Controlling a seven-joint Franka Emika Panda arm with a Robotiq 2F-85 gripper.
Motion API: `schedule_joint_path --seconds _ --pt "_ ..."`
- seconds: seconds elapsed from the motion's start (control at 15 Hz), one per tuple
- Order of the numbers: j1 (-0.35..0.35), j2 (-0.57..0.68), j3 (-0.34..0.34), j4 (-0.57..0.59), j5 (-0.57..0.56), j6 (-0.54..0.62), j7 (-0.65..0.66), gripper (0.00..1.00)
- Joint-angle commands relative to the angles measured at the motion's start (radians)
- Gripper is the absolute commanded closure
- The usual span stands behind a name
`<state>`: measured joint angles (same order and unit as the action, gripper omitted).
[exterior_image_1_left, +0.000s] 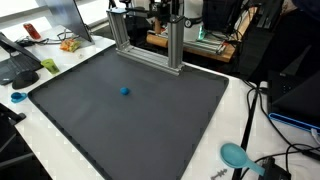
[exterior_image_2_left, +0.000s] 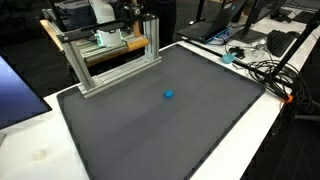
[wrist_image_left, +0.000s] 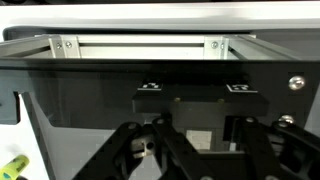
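Blue, and of rubber or foam, I can't tell which: the ball (exterior_image_1_left: 125, 90) lies alone on the dark mat (exterior_image_1_left: 170, 130), touching nothing, out in the open in both exterior views. It is well apart from your pincer (wrist_image_left: 200, 150), and the wrist view does not catch it at all. That view shows the pincer's black links spread to either side, so I read it as half open and closing. The tips are dim, so take that with some care.

Just ahead of the pincer, filling the wrist view, stands the aluminium frame (wrist_image_left: 140, 45) with its dark pane. In an exterior view the frame (exterior_image_2_left: 110, 62) sits at the mat's edge, between the pincer's end of the table (exterior_image_1_left: 238, 105) and the ball. Farther from the pincer, off the mat, lie a teal scoop (exterior_image_1_left: 235, 155) and loose cables (exterior_image_1_left: 285, 160).

My judgement is that you are at the frame, closing the pincer on something there. A reach for the ball calls for clearing the frame, coming over the ball with the jaws wide, and descending straight, since a round thing rolls from a glancing touch.
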<state>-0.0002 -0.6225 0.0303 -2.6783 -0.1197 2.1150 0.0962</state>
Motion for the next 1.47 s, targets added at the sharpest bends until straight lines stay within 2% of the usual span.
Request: schedule_joint_path --seconds 0.0,0.6,0.87,1.4 --pt "-0.004 0.001 0.015 -0.004 0.016 0.009 0.022 0.77" --pt "0.001 0.098 0.044 0.112 0.017 0.077 0.063 0.77" --pt "-0.011 0.216 0.063 0.216 0.0 0.119 0.1 0.77" --pt "-0.036 0.529 0.048 0.466 -0.055 0.19 0.156 0.77"
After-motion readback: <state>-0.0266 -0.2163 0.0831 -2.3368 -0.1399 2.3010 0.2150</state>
